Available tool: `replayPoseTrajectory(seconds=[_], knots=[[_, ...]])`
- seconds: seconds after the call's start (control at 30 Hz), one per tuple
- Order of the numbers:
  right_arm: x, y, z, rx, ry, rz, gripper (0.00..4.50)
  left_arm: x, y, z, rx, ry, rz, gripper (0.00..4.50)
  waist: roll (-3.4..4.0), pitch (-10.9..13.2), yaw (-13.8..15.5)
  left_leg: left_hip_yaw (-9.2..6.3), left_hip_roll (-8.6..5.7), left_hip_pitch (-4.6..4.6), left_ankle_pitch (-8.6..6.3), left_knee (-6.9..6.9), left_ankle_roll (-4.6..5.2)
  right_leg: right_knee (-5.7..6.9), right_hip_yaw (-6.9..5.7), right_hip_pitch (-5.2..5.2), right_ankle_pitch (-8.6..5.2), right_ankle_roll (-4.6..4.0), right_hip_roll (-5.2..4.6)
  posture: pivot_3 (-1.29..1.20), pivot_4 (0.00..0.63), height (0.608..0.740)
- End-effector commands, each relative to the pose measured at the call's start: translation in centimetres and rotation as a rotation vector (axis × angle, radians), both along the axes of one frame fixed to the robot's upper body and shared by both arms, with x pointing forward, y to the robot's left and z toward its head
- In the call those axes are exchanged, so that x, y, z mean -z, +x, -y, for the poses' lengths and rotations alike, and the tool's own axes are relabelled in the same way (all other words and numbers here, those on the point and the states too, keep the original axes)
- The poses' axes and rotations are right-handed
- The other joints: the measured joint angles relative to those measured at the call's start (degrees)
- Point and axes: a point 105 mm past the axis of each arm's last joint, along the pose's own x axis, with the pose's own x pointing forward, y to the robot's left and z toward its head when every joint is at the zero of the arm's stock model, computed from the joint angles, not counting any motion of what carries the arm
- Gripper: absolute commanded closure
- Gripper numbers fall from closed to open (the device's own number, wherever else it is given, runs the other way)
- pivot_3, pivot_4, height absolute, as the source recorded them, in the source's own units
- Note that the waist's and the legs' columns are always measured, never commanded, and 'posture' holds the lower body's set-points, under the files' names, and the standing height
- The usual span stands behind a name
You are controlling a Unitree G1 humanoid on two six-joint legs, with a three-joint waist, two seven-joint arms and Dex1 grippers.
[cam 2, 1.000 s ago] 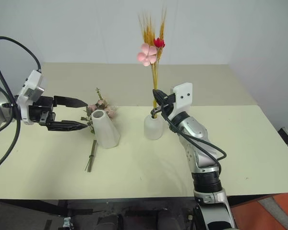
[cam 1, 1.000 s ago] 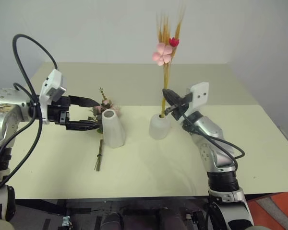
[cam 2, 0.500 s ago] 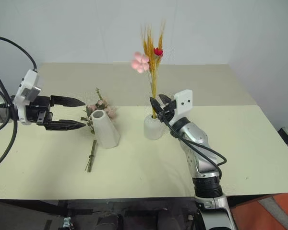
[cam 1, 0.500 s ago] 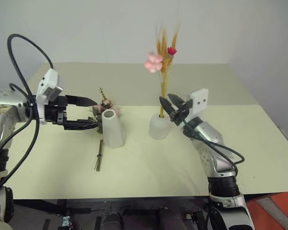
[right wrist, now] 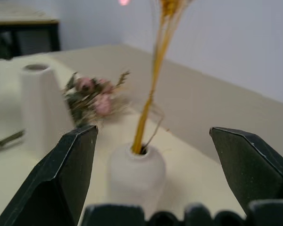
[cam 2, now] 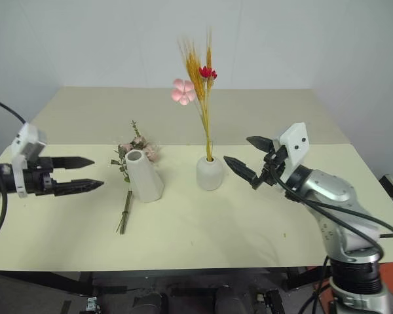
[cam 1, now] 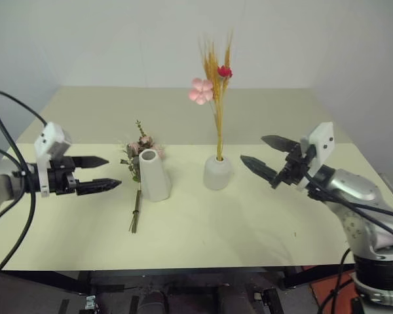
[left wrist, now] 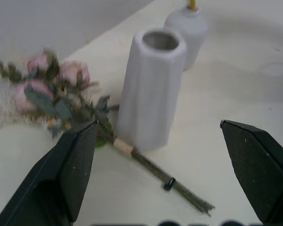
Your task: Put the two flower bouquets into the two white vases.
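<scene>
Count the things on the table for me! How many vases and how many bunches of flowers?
White vases: 2, the tall vase and the round vase
Flower bunches: 2, the pink rose bunch lying on the table and the yellow wheat bunch standing in the round vase
Total: 4

Rose bouquet [left wrist: 61, 96] lying against tall white vase [left wrist: 151, 89], round vase [left wrist: 186, 28] behind, pincer [left wrist: 165, 174] spread wide.
</scene>
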Motion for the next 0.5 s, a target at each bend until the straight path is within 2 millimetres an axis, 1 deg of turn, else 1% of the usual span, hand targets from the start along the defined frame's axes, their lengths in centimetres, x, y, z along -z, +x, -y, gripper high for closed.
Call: replayPoseTrajectory(seconds=[0.03,0.13,0.23,0.37,0.43,0.5], knots=[[-1.8,-1.5,-0.3,-0.109,-0.048,0.039,0.02,0.6,0.8,0.0,-0.098,0.085,-0.013,0.0,-0.03,0.01,0.05,0.0,-0.01,0.0,0.0,0.0,0.0,0.0,0.0,0.01,0.0,0.0,0.0,0.0,0.15,0.74],[-2.3,-2.3,-0.5,-0.192,-0.103,0.03,0.02,1.5,2.4,0.5,-0.19,0.097,-0.028,0.0,-0.04,0.02,0.62,0.0,-0.04,-0.01,0.0,0.0,0.0,-0.01,-0.01,0.01,0.01,0.02,-0.02,0.0,0.15,0.74],[-2.7,-2.8,-0.6,-0.249,-0.146,0.033,0.02,2.1,3.4,2.0,-0.195,0.074,-0.031,0.0,-0.04,0.02,1.21,0.0,-0.05,-0.03,0.0,0.01,0.0,-0.05,-0.01,0.02,0.03,0.05,-0.01,0.0,0.15,0.74],[-3.4,-2.7,-0.7,-0.258,-0.167,0.06,0.02,3.7,3.8,3.7,-0.181,0.077,-0.093,0.0,-0.04,0.02,1.18,0.0,-0.04,-0.1,0.0,0.0,0.0,-0.09,0.0,0.0,0.0,0.08,0.0,0.0,0.15,0.74],[-3.6,-2.7,-0.8,-0.257,-0.167,0.07,0.02,4.8,3.9,3.9,-0.189,0.107,-0.122,0.0,-0.04,0.02,1.14,0.0,-0.05,-0.12,0.0,0.0,0.0,-0.1,0.02,-0.02,0.0,0.08,0.0,0.0,0.15,0.74],[-3.8,-2.7,-0.8,-0.263,-0.172,0.075,0.02,5.9,4.1,3.7,-0.215,0.156,-0.148,0.0,-0.05,0.02,1.21,-0.01,-0.05,-0.11,0.0,0.0,0.0,-0.1,0.02,-0.02,-0.01,0.08,0.0,0.0,0.15,0.74]])
